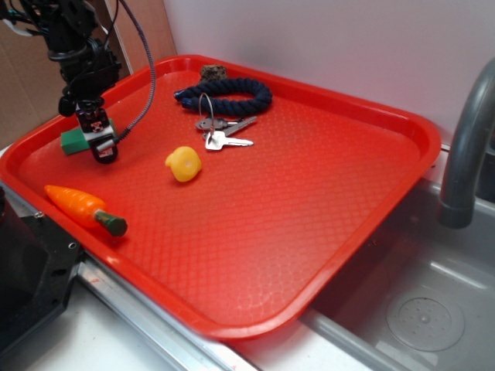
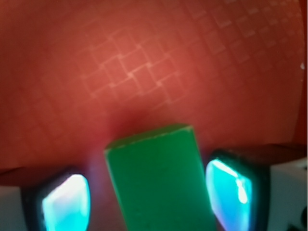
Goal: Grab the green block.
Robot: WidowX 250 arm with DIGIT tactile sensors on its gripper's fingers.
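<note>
Down at the far left of the red tray (image 1: 325,178), the gripper (image 1: 94,139) stands spread, its two glowing pads (image 2: 67,202) on either side of the green block (image 2: 161,180) with a gap visible on each side, so nothing is pinched. From the exterior view the block (image 1: 73,141) lies flat on the tray, poking out to the left of the fingers. The black arm (image 1: 77,46) reaches down from the upper left, wrist pointing nearly straight down at the tray.
</note>
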